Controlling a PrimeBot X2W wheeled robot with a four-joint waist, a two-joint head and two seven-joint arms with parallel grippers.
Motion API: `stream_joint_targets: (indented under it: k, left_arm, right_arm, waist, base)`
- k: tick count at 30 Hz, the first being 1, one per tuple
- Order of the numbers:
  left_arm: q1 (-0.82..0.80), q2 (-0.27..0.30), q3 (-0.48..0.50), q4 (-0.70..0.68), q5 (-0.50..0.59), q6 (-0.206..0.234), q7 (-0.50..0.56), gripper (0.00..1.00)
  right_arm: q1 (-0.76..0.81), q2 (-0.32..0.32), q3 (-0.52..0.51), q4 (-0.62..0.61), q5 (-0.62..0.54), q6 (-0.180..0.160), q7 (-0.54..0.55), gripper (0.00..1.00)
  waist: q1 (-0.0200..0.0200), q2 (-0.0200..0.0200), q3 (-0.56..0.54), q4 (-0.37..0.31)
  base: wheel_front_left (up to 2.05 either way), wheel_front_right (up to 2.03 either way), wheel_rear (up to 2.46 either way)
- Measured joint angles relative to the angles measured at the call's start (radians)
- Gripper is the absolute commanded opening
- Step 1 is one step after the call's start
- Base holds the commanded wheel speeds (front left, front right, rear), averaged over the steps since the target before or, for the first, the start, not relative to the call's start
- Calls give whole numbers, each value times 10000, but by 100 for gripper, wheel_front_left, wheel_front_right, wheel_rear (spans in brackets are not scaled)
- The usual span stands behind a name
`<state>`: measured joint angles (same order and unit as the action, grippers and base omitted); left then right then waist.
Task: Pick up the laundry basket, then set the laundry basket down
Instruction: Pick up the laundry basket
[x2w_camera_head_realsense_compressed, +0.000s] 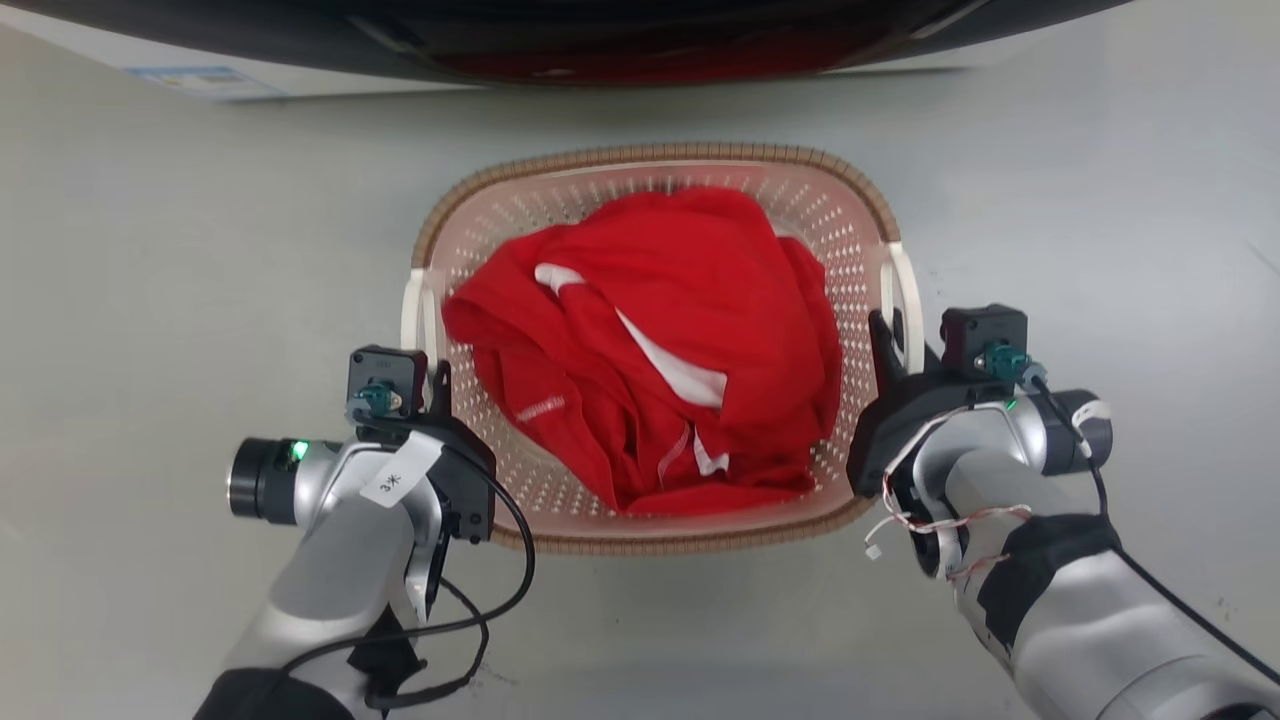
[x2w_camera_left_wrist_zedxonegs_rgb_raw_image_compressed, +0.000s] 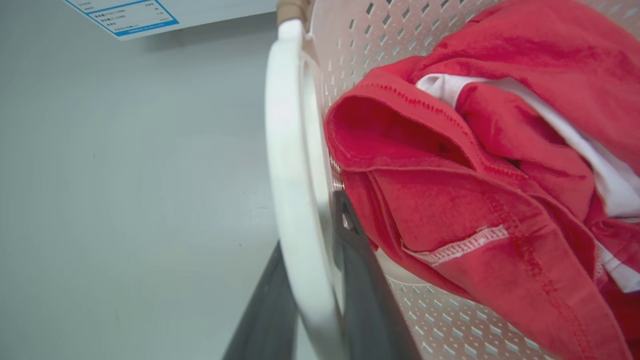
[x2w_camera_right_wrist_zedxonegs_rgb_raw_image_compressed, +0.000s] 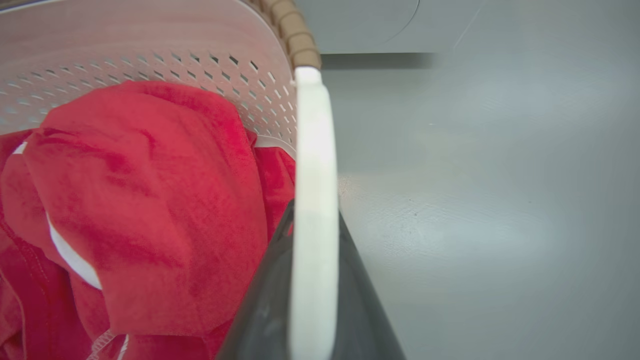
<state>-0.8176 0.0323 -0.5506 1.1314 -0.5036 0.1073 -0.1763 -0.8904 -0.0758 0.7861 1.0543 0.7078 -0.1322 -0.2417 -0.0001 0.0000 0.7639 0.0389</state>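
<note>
**Light basket, held by both handles**

The laundry basket (x2w_camera_head_realsense_compressed: 650, 152) sits between the 2 arms, with the washing machine (x2w_camera_head_realsense_compressed: 640, 40) at 12 o'clock. The left gripper (x2w_camera_left_wrist_zedxonegs_rgb_raw_image_compressed: 310, 235) pinches the white handle (x2w_camera_left_wrist_zedxonegs_rgb_raw_image_compressed: 292, 150) at 9 o'clock. The right gripper (x2w_camera_right_wrist_zedxonegs_rgb_raw_image_compressed: 312, 222) pinches the one at 3 o'clock. The basket looks stiff, thin and light. The red clothes (x2w_camera_head_realsense_compressed: 650, 340) inside are soft and may slide, so lift both sides level.
</note>
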Motion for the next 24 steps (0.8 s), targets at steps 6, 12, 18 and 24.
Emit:
stream_joint_targets:
  k: [6, 12, 18, 24]
  left_arm:
    - [593, 4, -418, -2, -399, 36, 313, 0]
    - [1246, 12, -803, -13, -619, 40, 608, 0]
    - [1836, 29, -1114, -29, -934, 67, 874, 0]
    - [2481, 54, -1375, -31, -1233, 67, 1101, 0]
  right_arm:
    - [656, 4, 332, 36, 414, 0, 211, 0]
    - [1391, 10, 617, 35, 761, 0, 395, 0]
    - [2044, 10, 922, -31, 1164, 0, 617, 0]
    - [2686, 10, 1252, -113, 1490, -8, 859, 0]
  waist:
    - [0, -1, -700, -60]
    - [0, -1, -1512, -97]
    - [1, -1, -2372, -115]
    - [0, -1, -3258, -118]
  base:
    - [0, 0, 0]
    - [0, 0, 0]
    - [0, 0, 0]
    - [0, 0, 0]
